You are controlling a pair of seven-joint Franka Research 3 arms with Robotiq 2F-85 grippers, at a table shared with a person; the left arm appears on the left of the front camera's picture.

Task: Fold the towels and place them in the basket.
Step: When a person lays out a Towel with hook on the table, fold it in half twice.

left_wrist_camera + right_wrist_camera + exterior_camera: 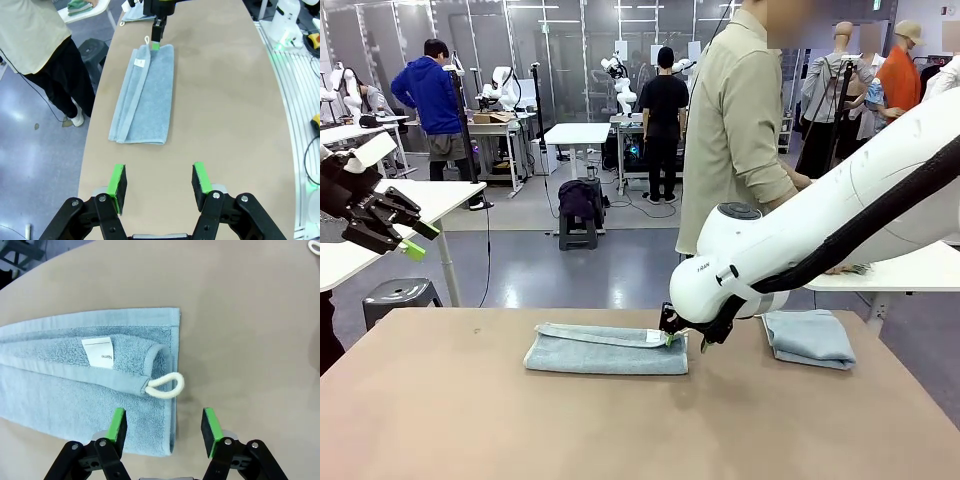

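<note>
Judging by how things lie, you are partway through. Your right claw point(163, 421) hangs low with its jaws well apart and nothing held. The short end of the long, light blue-grey terry cloth towel point(75, 390) lies right under it, one green pad above the cloth and the other above the bare tan tabletop point(250, 340) just past the hem. The towel's white cord loop point(165, 385) sits just ahead of the claw.

That towel is folded lengthwise into a strip and looks to need shorter folds. On the claw's other side, near it, a second blue-grey towel point(810, 337) rests folded into a compact square. Your left claw point(159, 182) hovers high, jaws wide and empty, with the strip well ahead of it. Both towels lie on the table, so putting them in the basket is yet to come.
</note>
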